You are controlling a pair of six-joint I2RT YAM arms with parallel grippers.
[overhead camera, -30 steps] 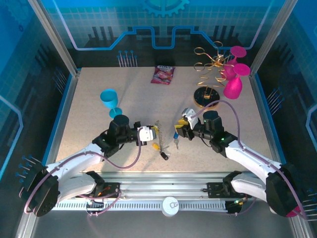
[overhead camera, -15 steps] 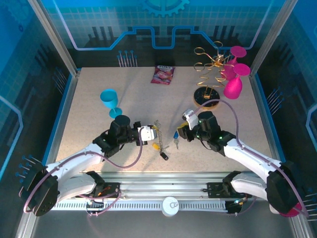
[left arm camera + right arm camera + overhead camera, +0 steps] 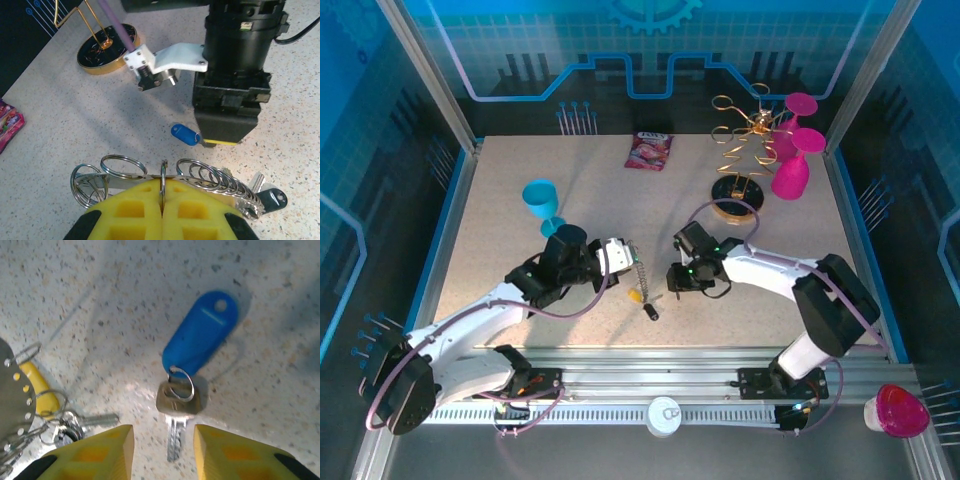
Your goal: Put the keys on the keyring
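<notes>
My left gripper (image 3: 162, 200) is shut on one ring of the keyring (image 3: 163, 172), a silvery strip carrying several split rings, held well above the table. A black-headed key (image 3: 272, 199) hangs at its right end. A key with a blue tag (image 3: 200, 332) lies flat on the table, its metal blade (image 3: 175, 432) pointing between the yellow fingers of my right gripper (image 3: 164, 450), which stands open right over it. A yellow-tagged key (image 3: 37, 390) lies to the left. From above, the left gripper (image 3: 625, 255) and right gripper (image 3: 675, 280) face each other across the keyring (image 3: 642, 270).
A gold wire rack (image 3: 740, 140) on a round base stands at the back right with pink goblets (image 3: 790, 170) beside it. A teal goblet (image 3: 542, 200) stands behind the left arm. A candy bag (image 3: 650, 150) lies at the back.
The right arm has swung in and dropped low over the blue-tagged key, jaws spread around its blade. The left gripper has shifted slightly back, still shut on the keyring.
</notes>
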